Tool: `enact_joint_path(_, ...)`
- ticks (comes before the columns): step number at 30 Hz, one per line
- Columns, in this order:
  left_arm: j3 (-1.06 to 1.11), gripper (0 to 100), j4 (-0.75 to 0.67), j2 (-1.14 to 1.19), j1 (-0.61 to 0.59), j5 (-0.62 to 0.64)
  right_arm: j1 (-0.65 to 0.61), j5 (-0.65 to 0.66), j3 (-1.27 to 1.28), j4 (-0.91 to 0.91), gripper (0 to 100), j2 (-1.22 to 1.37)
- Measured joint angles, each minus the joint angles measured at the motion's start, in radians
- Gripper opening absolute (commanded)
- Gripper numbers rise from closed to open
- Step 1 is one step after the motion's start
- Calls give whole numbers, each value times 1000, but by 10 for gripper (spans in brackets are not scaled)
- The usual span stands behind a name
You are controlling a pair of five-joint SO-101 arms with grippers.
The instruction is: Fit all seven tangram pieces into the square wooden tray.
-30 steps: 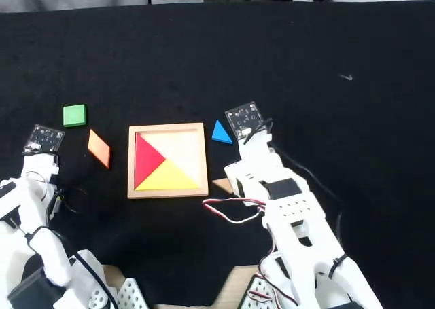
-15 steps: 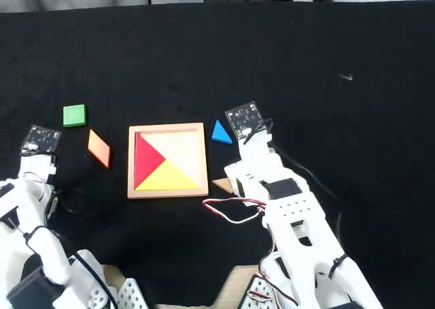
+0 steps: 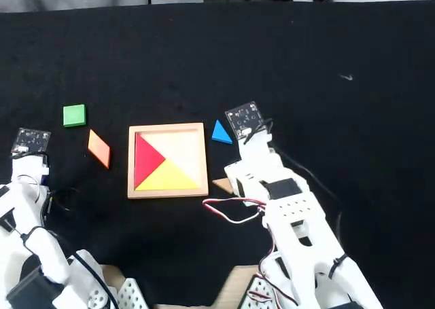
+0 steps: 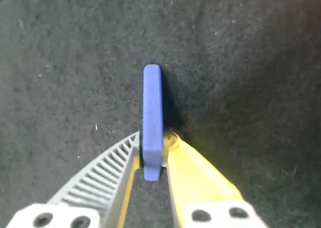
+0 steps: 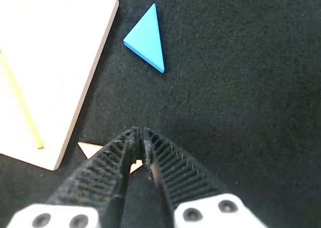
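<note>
Left wrist view: left fingers (image 4: 196, 180) pinch blue piece (image 4: 152, 115) edge-up over cloth (image 4: 251, 62).

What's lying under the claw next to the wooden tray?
A pale tan piece lies on the black cloth under the shut right gripper, beside the tray. Two corners show; the fingers cover its middle, so its full shape is hidden.

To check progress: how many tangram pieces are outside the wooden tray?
5: green square and orange parallelogram left of the tray, light blue triangle right of it, pale triangle by its near right corner, dark blue piece held in the left gripper.
</note>
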Motion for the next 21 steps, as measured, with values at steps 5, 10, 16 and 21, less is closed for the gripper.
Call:
enact_joint_path(5, -2, 28, 6, 0, 17, 21, 0, 0, 0, 0, 14, 0)
enact_joint_path(10, -161, 30, 278, -32, 101, 166, 0, 0, 0, 0, 12, 0)
enact_joint_path(16, -535, 30, 761, -61, 308, 465, 0, 0, 0, 0, 12, 0)
enact_joint_path(21, -736, 30, 881, -32, 618, 744, 129, 0, -21, 52, 12, 0)
